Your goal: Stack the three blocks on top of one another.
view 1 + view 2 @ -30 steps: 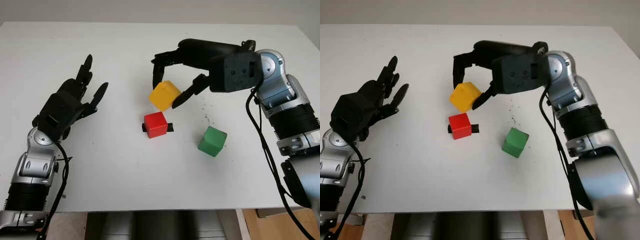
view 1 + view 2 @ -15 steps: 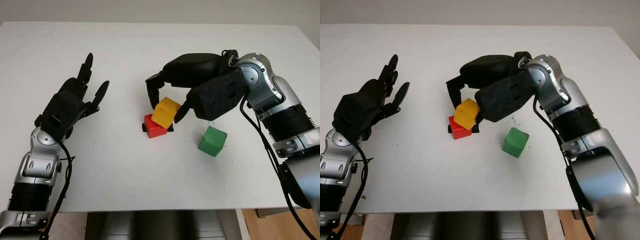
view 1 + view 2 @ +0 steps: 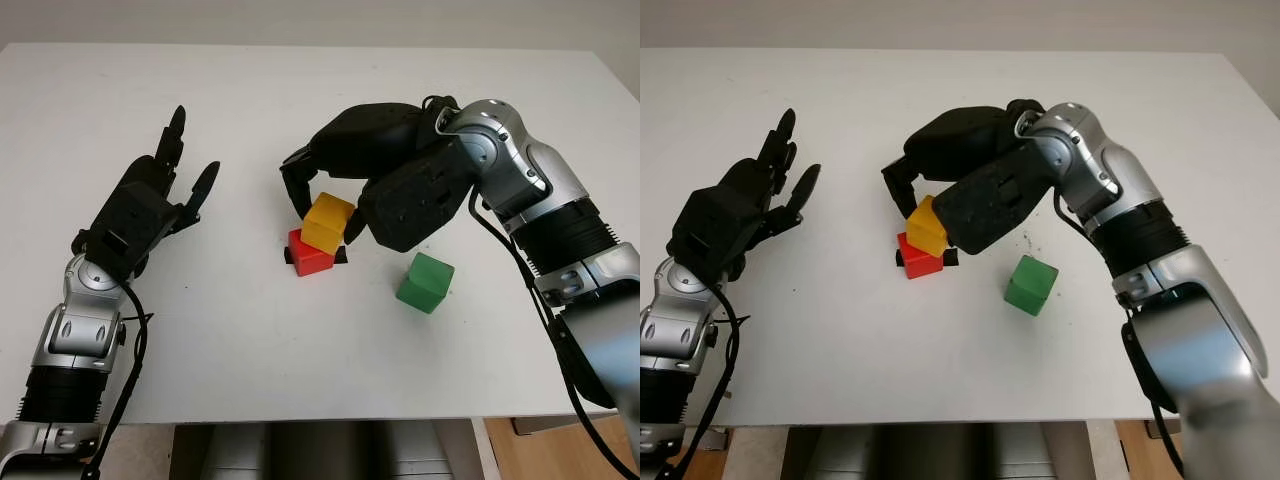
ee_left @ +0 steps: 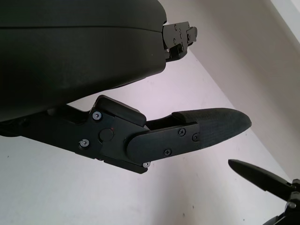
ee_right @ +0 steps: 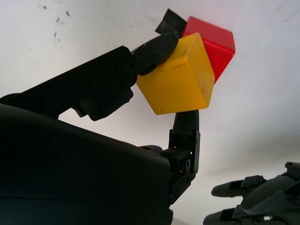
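- The right hand (image 3: 345, 180) gripped the yellow block (image 3: 328, 222) between its fingers, holding it tilted over the red block (image 3: 311, 252) near the middle of the white bench (image 3: 300, 90).
- Whether the yellow block already touched the red one could not be told.
- The green block (image 3: 425, 282) sat apart on the bench, beside the right forearm.
- The left hand (image 3: 140, 215) was open above the bench's left side, holding nothing.
- Step in hand, judged: placing block 2 of 3. The next move called for levelling the yellow block, seating it squarely, then letting go.
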`<move>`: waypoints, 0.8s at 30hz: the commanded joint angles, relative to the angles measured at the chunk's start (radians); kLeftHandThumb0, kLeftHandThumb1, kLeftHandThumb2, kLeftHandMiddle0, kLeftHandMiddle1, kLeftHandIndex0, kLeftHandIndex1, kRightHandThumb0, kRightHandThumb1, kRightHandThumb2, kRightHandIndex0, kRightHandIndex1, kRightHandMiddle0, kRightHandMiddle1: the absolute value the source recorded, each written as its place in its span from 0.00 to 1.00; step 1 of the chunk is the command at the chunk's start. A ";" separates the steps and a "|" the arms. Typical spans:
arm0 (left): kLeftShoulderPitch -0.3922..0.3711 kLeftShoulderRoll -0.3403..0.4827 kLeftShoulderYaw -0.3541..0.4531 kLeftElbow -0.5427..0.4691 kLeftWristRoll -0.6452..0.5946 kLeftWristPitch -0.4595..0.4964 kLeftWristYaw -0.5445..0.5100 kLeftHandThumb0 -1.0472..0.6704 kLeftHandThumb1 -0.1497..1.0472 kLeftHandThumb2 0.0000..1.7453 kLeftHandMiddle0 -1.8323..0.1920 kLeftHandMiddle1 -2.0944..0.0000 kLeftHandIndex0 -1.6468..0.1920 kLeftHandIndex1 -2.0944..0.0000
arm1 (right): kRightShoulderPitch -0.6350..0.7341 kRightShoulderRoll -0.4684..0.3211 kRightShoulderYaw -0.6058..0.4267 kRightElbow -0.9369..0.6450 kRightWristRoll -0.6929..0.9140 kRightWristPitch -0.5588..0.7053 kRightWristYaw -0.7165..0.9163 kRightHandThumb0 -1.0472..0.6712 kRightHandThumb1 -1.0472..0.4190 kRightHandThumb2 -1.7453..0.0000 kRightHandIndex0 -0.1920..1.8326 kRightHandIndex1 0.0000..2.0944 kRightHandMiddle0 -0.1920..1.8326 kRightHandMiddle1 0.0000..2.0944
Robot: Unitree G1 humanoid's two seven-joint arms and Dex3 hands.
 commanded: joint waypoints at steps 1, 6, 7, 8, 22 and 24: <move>0.004 -0.007 -0.006 -0.014 0.007 -0.004 0.006 0.11 1.00 0.38 0.92 0.96 0.99 0.97 | -0.036 0.006 -0.003 0.007 0.003 -0.012 -0.011 0.38 0.09 0.97 0.24 0.03 0.33 0.66; 0.003 -0.008 -0.009 -0.004 0.013 -0.011 0.010 0.11 1.00 0.38 0.94 0.97 0.99 0.97 | -0.041 0.013 -0.007 0.024 0.010 -0.026 -0.021 0.38 0.09 0.97 0.24 0.03 0.33 0.67; 0.003 -0.008 -0.010 -0.004 0.014 -0.011 0.010 0.11 1.00 0.38 0.93 0.97 0.99 0.97 | -0.042 0.014 -0.007 0.026 0.009 -0.027 -0.023 0.38 0.09 0.97 0.24 0.03 0.33 0.68; 0.002 -0.008 -0.010 -0.005 0.015 -0.010 0.010 0.11 1.00 0.38 0.92 0.96 0.99 0.97 | -0.043 0.015 -0.007 0.027 0.009 -0.029 -0.025 0.38 0.09 0.97 0.24 0.03 0.32 0.68; 0.015 -0.017 -0.005 -0.009 0.012 -0.010 0.013 0.11 1.00 0.38 0.97 0.98 0.99 0.97 | -0.055 0.033 0.004 0.053 0.010 -0.034 -0.004 0.38 0.08 0.97 0.24 0.03 0.30 0.71; 0.016 -0.017 -0.006 -0.016 0.011 -0.002 0.011 0.11 1.00 0.38 0.98 0.99 0.99 0.98 | -0.053 0.033 0.007 0.050 0.003 -0.035 -0.006 0.38 0.08 0.97 0.24 0.03 0.30 0.71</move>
